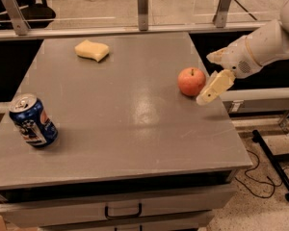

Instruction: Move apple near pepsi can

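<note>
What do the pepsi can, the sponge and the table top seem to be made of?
Pepsi can: probably thin metal, glossy blue print, silvery top. Sponge: soft foam, matte pale yellow, rounded edges. Table top: smooth grey, perhaps laminate or painted metal; it reflects soft glare. The gripper, open, is close beside the apple.

Looks like you're in a robot lab or office test bay: gray metal desk (135,143) with drawers (123,211), glass partition on metal posts (142,7), floor cables (260,177) (office chair (29,11) too). Your claw (208,78) hangs at the desk's right edge, fingers spread.
</note>
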